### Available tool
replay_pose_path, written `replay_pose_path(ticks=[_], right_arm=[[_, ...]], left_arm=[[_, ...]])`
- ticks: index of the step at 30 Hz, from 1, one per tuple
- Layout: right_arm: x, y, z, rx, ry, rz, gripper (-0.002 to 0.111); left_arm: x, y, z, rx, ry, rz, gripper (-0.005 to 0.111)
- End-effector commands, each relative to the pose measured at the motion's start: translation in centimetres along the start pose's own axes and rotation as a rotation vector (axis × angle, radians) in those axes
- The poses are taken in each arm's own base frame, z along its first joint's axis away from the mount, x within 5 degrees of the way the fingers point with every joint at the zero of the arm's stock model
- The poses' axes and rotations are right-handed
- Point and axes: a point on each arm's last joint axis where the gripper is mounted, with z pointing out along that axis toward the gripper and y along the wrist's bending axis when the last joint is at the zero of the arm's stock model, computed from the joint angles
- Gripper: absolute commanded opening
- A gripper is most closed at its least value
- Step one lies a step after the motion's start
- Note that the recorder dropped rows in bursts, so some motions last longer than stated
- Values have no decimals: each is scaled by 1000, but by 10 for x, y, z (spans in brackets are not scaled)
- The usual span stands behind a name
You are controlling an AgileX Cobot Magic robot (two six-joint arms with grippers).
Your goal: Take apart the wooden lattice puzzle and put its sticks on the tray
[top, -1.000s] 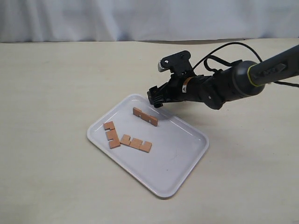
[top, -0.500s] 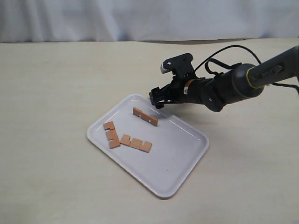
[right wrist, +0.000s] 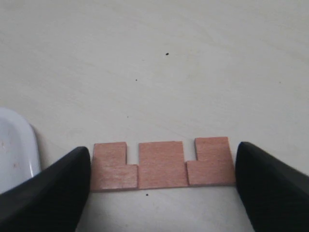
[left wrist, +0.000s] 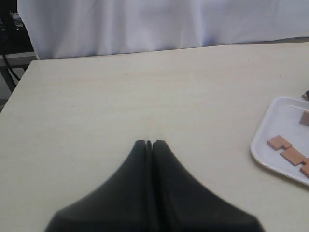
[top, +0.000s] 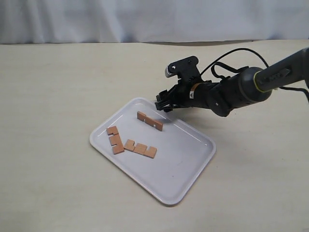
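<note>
Stick (right wrist: 162, 166) lies inside right gripper (right wrist: 162, 153), beside tray (right wrist: 17, 145).

My bench (top: 58, 87) is a pale cream top with a faint grain and a few tiny dark specks. It runs back to a white cloth (top: 145, 19) along its far edge. The white tray (top: 186, 169) lies flat on it, turned at an angle to that edge. Just off the tray's far corner, one reddish-brown stick (right wrist: 161, 166) lies flat on the bench itself, not on the tray. It is close beside the rounded rim but apart from it, with one end pointing toward the rim. Two square notches are cut in one long edge. The bench's side edge and back corner lie well apart from the tray.
</note>
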Motion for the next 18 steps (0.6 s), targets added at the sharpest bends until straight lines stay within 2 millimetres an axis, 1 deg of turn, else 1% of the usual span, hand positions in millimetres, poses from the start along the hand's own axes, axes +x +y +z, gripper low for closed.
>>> replay_pose_path(ticks=[1,4,6,10,12,14,17,18], right_arm=[[-1,-1,0,3,2,-4,6],[0,-1,0,5,9,-4,5],[-5,-1,-5,7,0,-5,5],[-18,0,-21,4,-51,-10,5],[-25,1,-35,-3,-100,-11,5],[-32,3,-46,-7,-111,-47,5],[-37,8,-53,-9,-82,-82,5],[-38,12,-54,-18,-75,-110,5]], left_arm=[[0,0,0,7,-11,2,0],[0,0,0,7,-11,2,0],[0,0,0,7,-11,2,0],[0,0,0,7,-11,2,0],[0,0,0,7,-11,2,0],[0,0,0,7,-11,2,0],[0,0,0,7,-11,2,0],[0,0,0,7,-11,2,0]])
